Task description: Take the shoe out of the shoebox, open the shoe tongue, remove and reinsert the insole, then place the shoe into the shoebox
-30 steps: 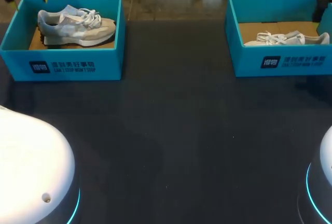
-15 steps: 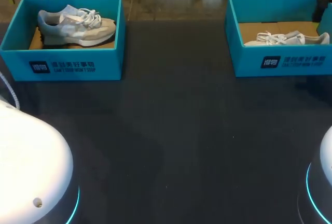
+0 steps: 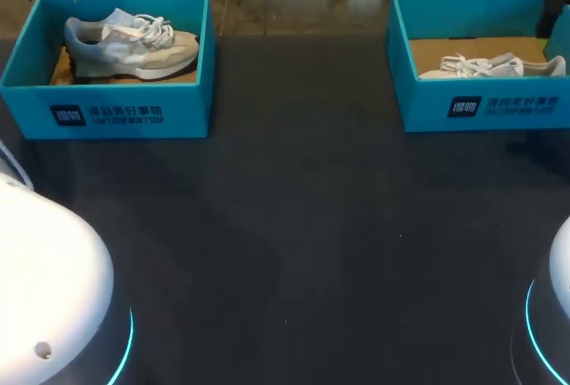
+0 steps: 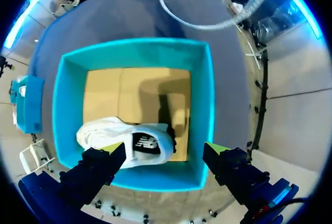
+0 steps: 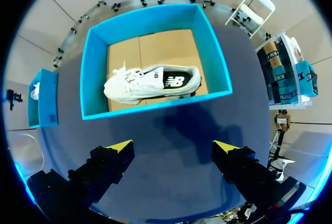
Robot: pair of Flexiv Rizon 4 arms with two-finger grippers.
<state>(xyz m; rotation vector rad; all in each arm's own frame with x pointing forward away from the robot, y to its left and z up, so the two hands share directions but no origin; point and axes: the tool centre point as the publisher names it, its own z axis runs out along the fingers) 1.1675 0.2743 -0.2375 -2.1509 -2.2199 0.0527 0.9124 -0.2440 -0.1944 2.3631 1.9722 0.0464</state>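
1. The grey-and-cream shoe [image 3: 129, 46] is inside the left shoebox [image 3: 125, 113]. It sits with its opening up, tucked along the box wall that's right under the left gripper.
2. The rest of that shoebox's cardboard floor [image 4: 137, 89] is bare.
3. The left gripper [image 4: 165, 149] hangs above the left shoebox at that same wall. Jaws are released and spread wide, one yellow tip over the shoe and the other out past the box's side wall. It's not touching the shoe as far as I can see.
4. The dark table [image 3: 294, 225] runs out from the left shoebox.
5. Well apart from the left shoebox, over on the right arm's side, there's a second shoebox [image 3: 485, 109] with a white shoe [image 3: 494, 67] in it, laces pointing back toward the left shoebox.
6. The right gripper [image 5: 173, 146] is also well away from the left shoebox. It hovers over bare table, with that second box just ahead of its fingers. Jaws released, nothing in them.
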